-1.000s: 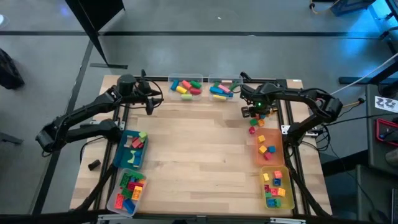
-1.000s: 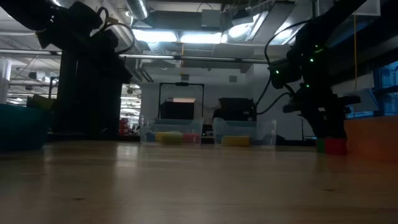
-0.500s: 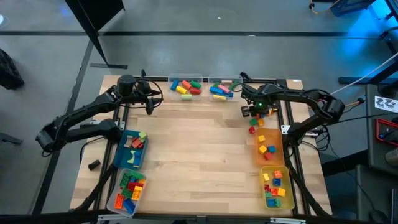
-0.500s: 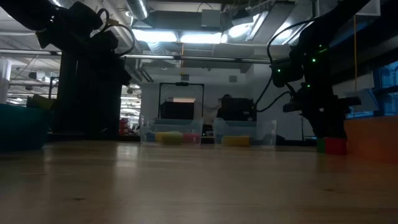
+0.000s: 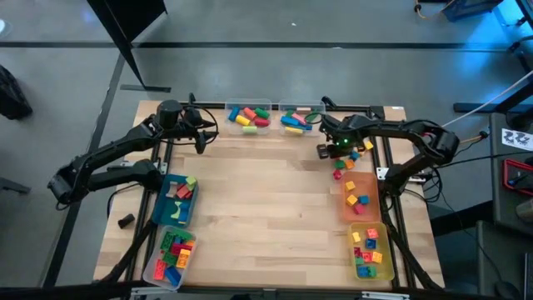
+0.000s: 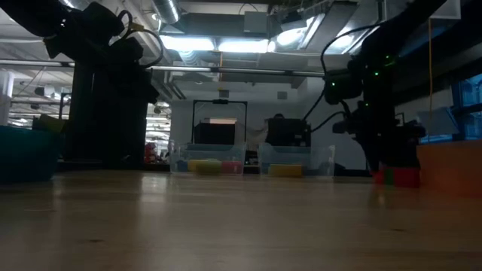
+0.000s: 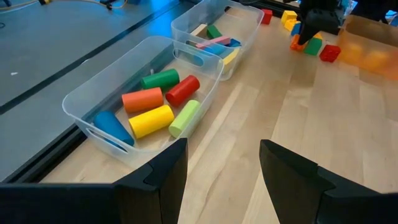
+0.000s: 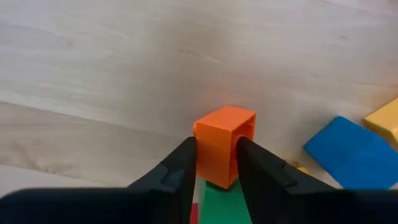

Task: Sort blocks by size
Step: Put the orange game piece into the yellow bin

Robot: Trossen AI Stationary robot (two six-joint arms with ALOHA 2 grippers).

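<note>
The left gripper hovers with fingers apart and empty at the far left part of the counter, near the clear bin of cylinders and well apart from the loose blocks, so it is the farther arm. The right gripper sits right over those blocks at the far right. Its fingers are pinched on an orange block that stands straight ahead between them, with a green block just behind it and a blue block off to one side.
</note>
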